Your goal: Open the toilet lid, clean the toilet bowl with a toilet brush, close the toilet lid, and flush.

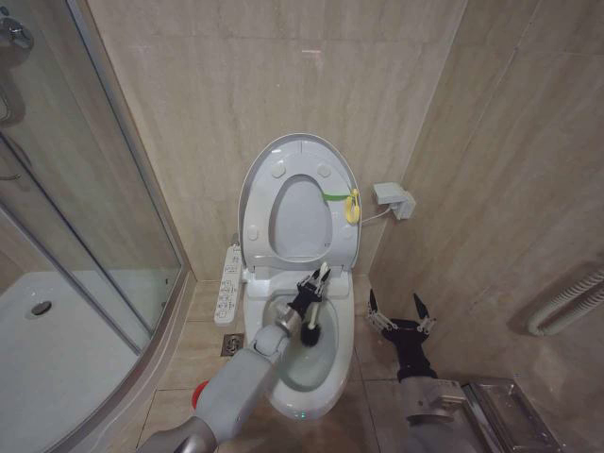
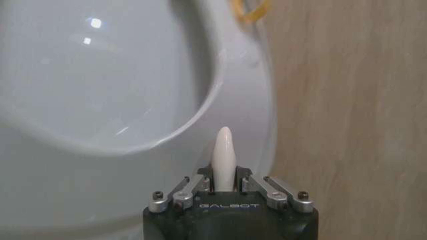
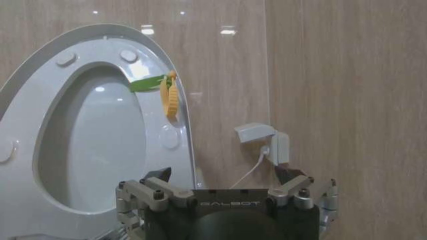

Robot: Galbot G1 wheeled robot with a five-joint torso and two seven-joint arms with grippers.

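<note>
The toilet lid [image 1: 300, 217] stands raised against the wall, with the ring seat [image 1: 257, 212] up against it and a yellow-green tag [image 1: 351, 203] at its edge. Below lies the white toilet bowl [image 1: 328, 373]. My left gripper [image 1: 311, 288] hangs over the bowl's back part, shut on the toilet brush handle [image 2: 223, 150], whose dark bristle head [image 1: 311, 332] points down into the bowl. My right gripper [image 1: 396, 311] waits open above the floor to the right of the toilet; in its wrist view, the gripper [image 3: 227, 175] faces the wall, with the lid [image 3: 100, 145] off to the left.
A glass shower screen [image 1: 85, 217] and shower tray [image 1: 57, 359] stand at the left. A control panel [image 1: 228, 283] hangs beside the toilet, with a red holder cup [image 1: 198, 394] on the floor behind my left arm. A wall socket [image 1: 394, 198] and pipe [image 1: 566, 302] are on the right.
</note>
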